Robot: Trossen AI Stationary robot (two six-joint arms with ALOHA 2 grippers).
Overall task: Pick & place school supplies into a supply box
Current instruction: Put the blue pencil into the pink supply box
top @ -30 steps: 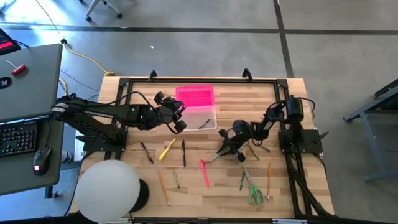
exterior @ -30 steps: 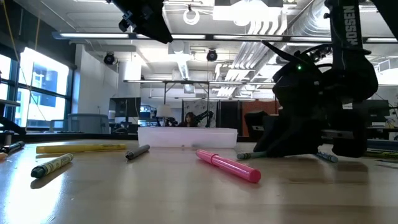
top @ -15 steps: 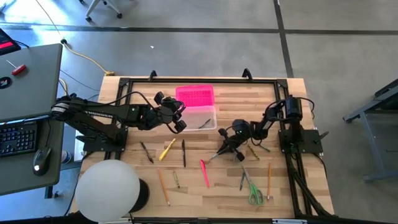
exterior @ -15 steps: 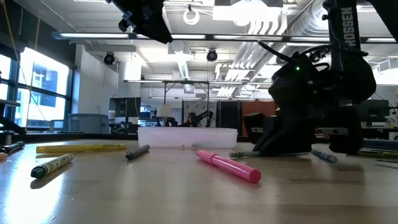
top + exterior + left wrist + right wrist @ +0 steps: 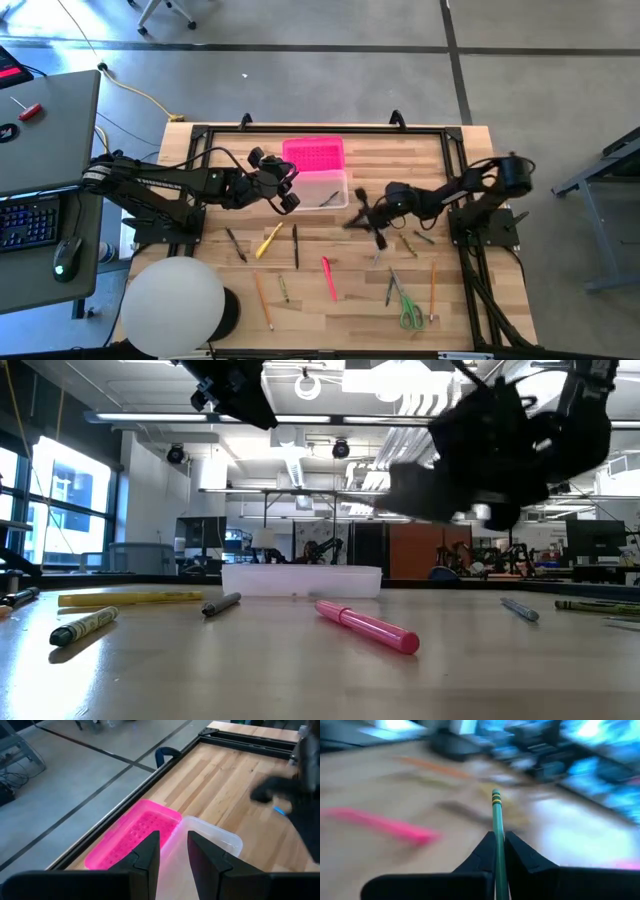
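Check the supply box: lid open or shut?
Open. The pink lid lies flipped back flat behind the clear base, per the high and left wrist views.

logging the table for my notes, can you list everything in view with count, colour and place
box: 1, clear base, pink lid open, back middle of table
pink marker: 1, pink, table middle
yellow marker: 1, yellow, in front of box
scissors: 1, green handles, front right
loose pens and pencils: several, dark and orange, across the front
green pencil: 1, clamped in right hand
left hand: 1, dark, open beside box
right hand: 1, dark, raised right of box
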